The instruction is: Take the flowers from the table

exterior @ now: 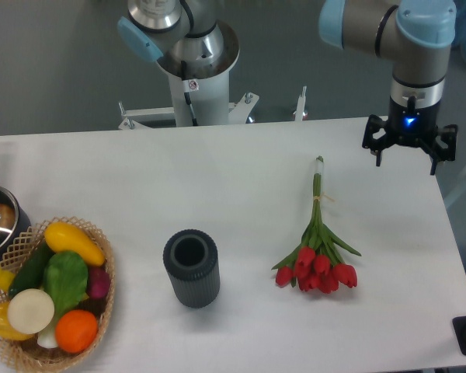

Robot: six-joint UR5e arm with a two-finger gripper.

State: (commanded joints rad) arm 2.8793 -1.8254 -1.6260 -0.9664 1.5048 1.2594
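Camera view: approach step, the black two-finger hand spread empty beyond the red tulip bunch on the white worktop, needing descent over its stems.

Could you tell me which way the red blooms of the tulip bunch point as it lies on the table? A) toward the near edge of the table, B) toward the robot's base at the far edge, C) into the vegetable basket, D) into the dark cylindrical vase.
A: the flowers lie on the table with the red heads at the near end and the stem tips at the far end.
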